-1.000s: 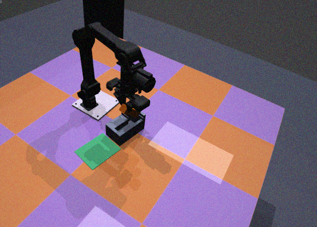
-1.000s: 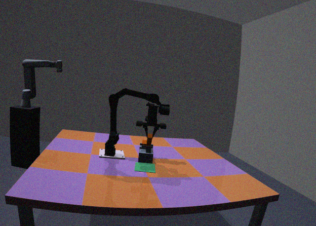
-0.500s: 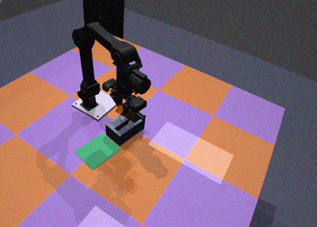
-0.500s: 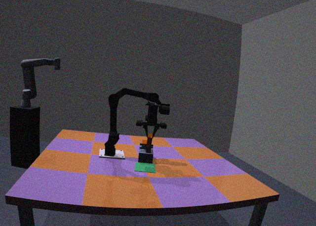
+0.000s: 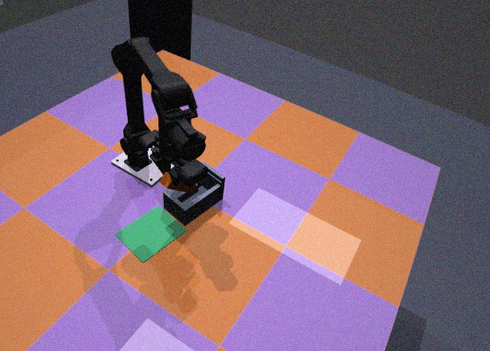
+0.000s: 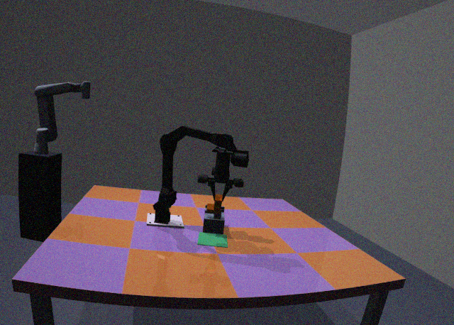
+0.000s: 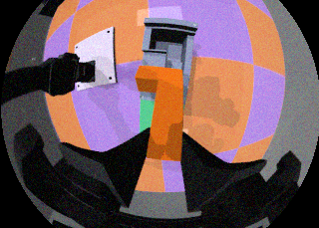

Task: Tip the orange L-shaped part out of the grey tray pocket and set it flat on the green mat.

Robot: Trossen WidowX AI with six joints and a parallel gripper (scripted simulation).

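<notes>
Orange L-shaped part (image 5: pixel 184 187) (image 6: pixel 218 201) (image 7: pixel 167 114): above grey tray (image 5: pixel 194 211) (image 6: pixel 213 225) (image 7: pixel 189 54), seemingly rigid, light. We had our gripper (image 5: pixel 180 177) (image 6: pixel 218 199) (image 7: pixel 165 132) partly closed, pinching its long arm's end; we judged that hold right, smooth faces possibly slippery.

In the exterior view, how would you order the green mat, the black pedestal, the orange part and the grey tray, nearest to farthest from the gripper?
1. Orange part: in its grasp.
2. Grey tray: just below.
3. Green mat: on the table, in front of the tray.
4. Black pedestal: far left.
</notes>
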